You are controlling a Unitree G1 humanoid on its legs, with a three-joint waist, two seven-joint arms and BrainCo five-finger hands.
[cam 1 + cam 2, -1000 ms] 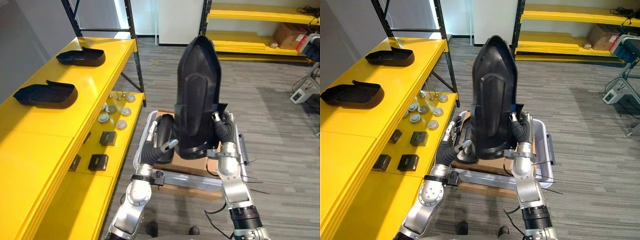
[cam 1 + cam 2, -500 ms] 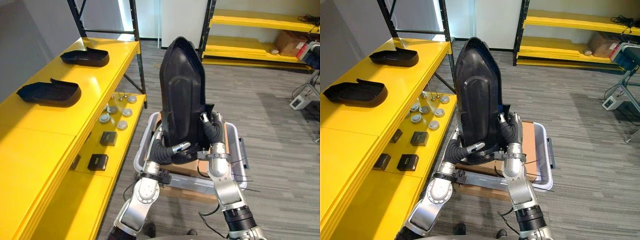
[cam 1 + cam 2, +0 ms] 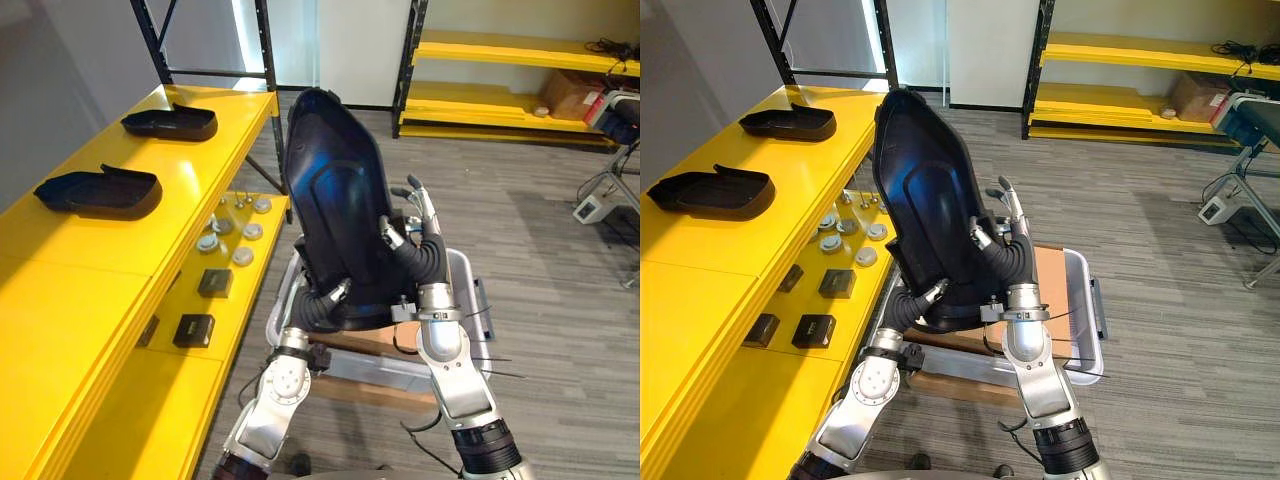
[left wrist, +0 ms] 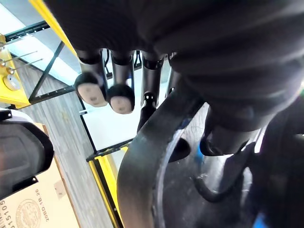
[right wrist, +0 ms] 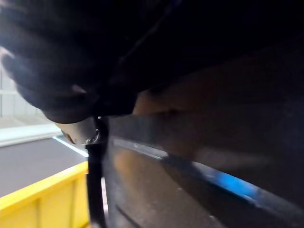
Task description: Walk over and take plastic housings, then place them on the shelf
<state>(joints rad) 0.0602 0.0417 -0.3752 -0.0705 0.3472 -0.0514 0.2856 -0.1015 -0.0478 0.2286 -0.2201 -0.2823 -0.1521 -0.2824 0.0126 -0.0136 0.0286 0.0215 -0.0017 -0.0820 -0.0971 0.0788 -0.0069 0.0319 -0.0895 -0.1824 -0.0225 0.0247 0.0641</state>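
The left hand [image 3: 335, 297] grips the lower left rim of the tall black housing [image 3: 335, 200] from the side. The right hand [image 3: 405, 225] is at the housing's right edge with its thumb over the front face and its fingers half open, standing off the housing. Seen from the head, the housing stands nearly upright in front of the chest, tipped toward the yellow shelf [image 3: 90, 260] on the robot's left. It is carried above a white bin [image 3: 468, 290] and a cardboard box [image 3: 368, 340]. Two other housings [image 3: 100, 190] already lie on the shelf top, well apart from each other.

In the left wrist view, the fingers [image 4: 90, 90] run along the outside of the housing's curved rim. The thumb looks to be tucked inside, so this hand seems to pinch the rim. The box in that view carries print, which I leave unread.

In the right wrist view, the dark shell lies right against the hand, with the shelf beyond.

The housing looks like a stiff, glossy, thin-walled shell. It is probably light but bulky and slippery on its smooth face, so the rims are the safer hold. No label shows on it.
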